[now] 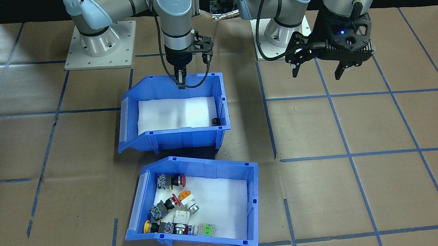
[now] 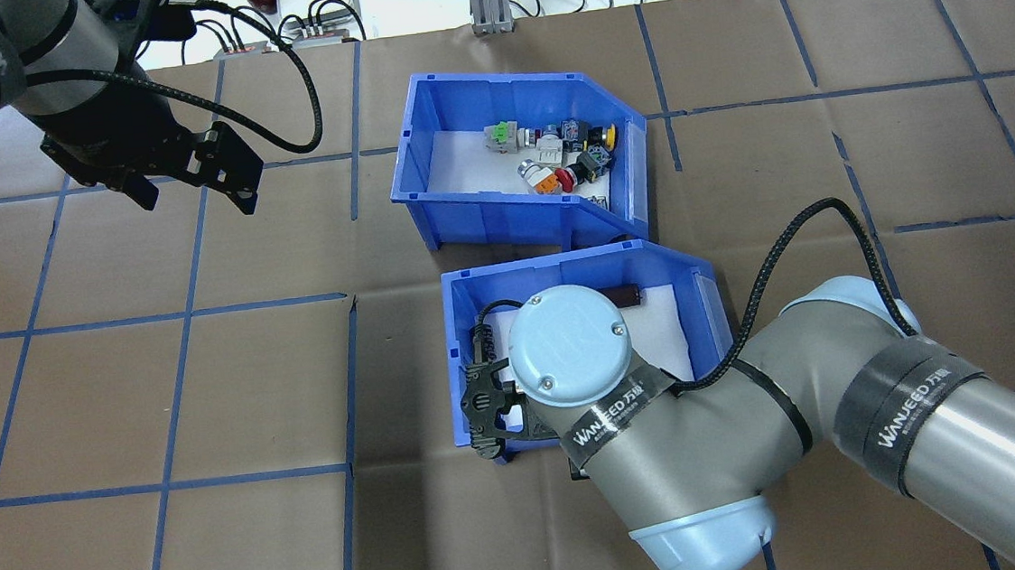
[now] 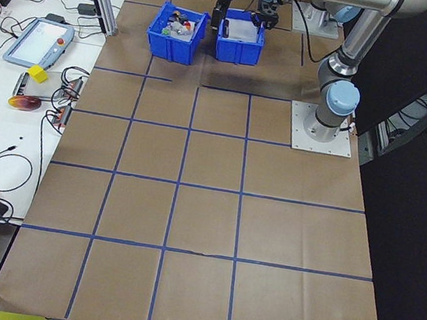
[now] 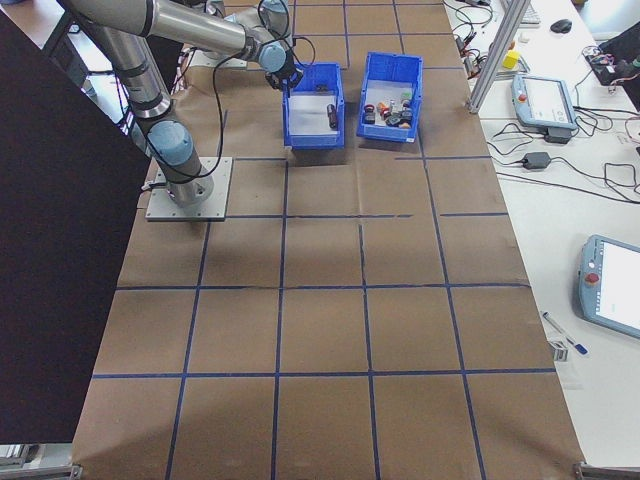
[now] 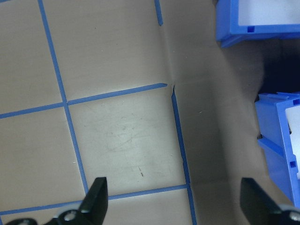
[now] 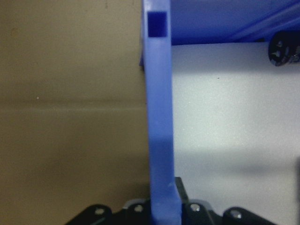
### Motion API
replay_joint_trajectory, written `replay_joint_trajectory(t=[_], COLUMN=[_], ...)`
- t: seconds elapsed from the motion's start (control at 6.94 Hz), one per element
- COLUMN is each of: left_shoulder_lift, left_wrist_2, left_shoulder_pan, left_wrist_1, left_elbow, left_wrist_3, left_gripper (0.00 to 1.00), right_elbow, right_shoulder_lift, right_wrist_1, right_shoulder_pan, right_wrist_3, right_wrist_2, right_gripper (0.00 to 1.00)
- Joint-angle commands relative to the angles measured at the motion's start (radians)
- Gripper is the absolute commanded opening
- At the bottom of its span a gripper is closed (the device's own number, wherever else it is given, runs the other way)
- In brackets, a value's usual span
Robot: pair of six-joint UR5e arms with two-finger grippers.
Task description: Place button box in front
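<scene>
Button box lies farther from robot; second bin behind it. Right gripper pinches second bin's wall (release remains). Left gripper spread, idle.

You saw two blue bins with white liners; the button box held red, orange, yellow and green caps; the brown table bore a blue grid.

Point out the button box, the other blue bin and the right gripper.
button box point(image 1: 248, 199): front-facing view, bare foam liner.
other blue bin point(image 1: 181, 135): front-facing view, near wall.
right gripper point(image 1: 181, 80): front-facing view, fingers at the bin's back wall.
</scene>
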Motion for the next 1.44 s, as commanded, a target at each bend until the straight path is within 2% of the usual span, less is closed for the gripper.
replay_joint_trajectory(t=[0.0, 0.29, 0.43, 0.58, 0.72, 0.86, 1.01, 1.15, 1.3], left_shoulder_lift=[0.010, 0.004, 0.000, -0.002, -0.002, -0.003, -0.005, -0.005, -0.005], left_wrist_2=[0.097, 0.102, 0.102, 0.094, 0.090, 0.088, 0.070, 0.015, 0.013], left_shoulder_pan=[-0.001, -0.001, -0.001, -0.001, 0.000, 0.000, -0.001, -0.001, -0.001], left_wrist_1=[0.000, -0.004, -0.004, -0.004, -0.004, -0.006, -0.010, -0.015, -0.016], left_elbow=[0.003, 0.007, 0.011, 0.007, 0.007, 0.005, 0.005, 0.005, 0.004], left_wrist_3=[-0.048, -0.129, -0.129, -0.129, -0.129, -0.134, -0.148, -0.187, -0.200], left_gripper=[0.99, 0.99, 0.99, 0.99, 0.99, 0.99, 1.00, 1.00, 1.00], right_elbow=[-0.001, -0.018, -0.046, -0.094, -0.165, -0.223, -0.253, -0.279, -0.305], right_shoulder_lift=[-0.006, -0.020, -0.055, -0.095, -0.115, -0.123, -0.132, -0.134, -0.132], right_wrist_1=[0.004, 0.012, 0.048, 0.152, 0.270, 0.354, 0.366, 0.368, 0.372], right_shoulder_pan=[-0.006, -0.015, -0.024, -0.042, -0.109, -0.189, -0.261, -0.343, -0.424], right_wrist_3=[0.009, 0.012, 0.012, 0.012, 0.010, 0.015, 0.054, 0.086, 0.135], right_wrist_2=[-0.001, -0.015, -0.016, -0.015, -0.015, -0.015, -0.013, -0.013, -0.003], right_gripper=[0.99, 1.00, 1.00, 1.00, 1.00, 1.00, 1.00, 1.00, 1.00])
